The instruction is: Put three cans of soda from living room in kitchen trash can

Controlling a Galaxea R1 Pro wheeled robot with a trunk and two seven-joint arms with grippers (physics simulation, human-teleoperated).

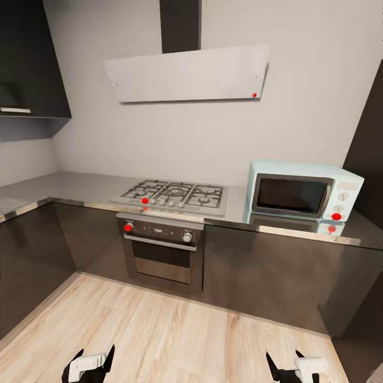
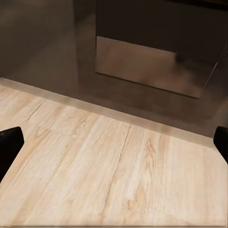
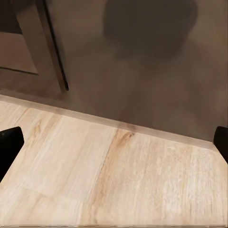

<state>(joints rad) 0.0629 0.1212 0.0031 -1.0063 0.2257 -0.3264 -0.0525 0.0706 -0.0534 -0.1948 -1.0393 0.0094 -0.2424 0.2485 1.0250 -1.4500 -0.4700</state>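
**Cut off at the edges, blurred in the gloss**

In the head view, both grippers sit at the bottom edge: the left gripper and right gripper show just their upper parts, the rest cropped away. The dark upper cabinet runs out of the upper left corner, and the tall dark panel is sliced by the right edge. The extractor's chimney is cut by the top edge. The oven's panel markings are too small to read.

In both wrist views each fingertip is clipped at the side edges. The cabinet fronts carry only smeared reflections.
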